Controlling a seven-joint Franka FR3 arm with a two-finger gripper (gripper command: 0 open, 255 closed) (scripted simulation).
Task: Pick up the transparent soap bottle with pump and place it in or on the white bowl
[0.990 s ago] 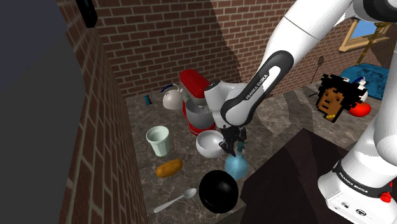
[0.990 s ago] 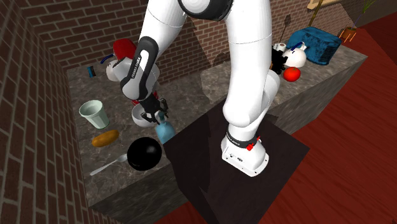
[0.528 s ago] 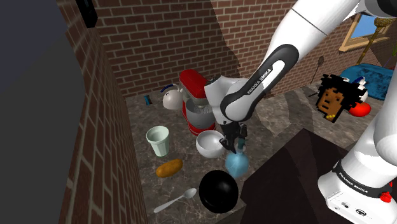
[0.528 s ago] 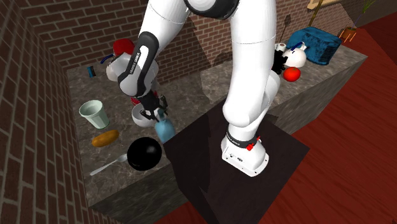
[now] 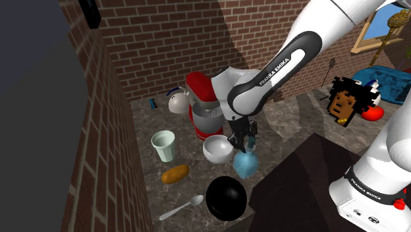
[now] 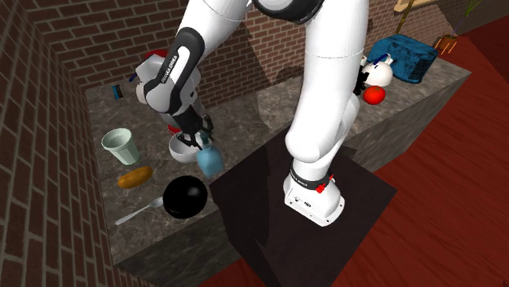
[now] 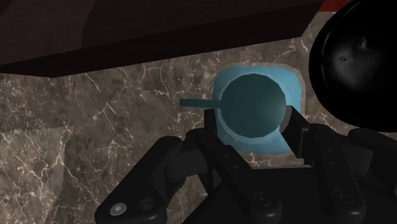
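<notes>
There it was: my gripper had the soap bottle clenched. In the wrist view both black fingers pressed in on its neck from either side, and the pump spout poked out sideways past one of them. The bottle, pale blue and see-through, hung straight down under my fingertips. It looked to be clear of the marble counter, though from these angles I couldn't swear to it. The white bowl sat right beside my gripper, close against the bottle's flank. A red stand mixer stood just beyond the bowl. On the bottle's other side, near my fingertips, lay a big black ball. Farther out past the bowl were a pale cup, a bread roll and a spoon, all well apart from my grip.
</notes>
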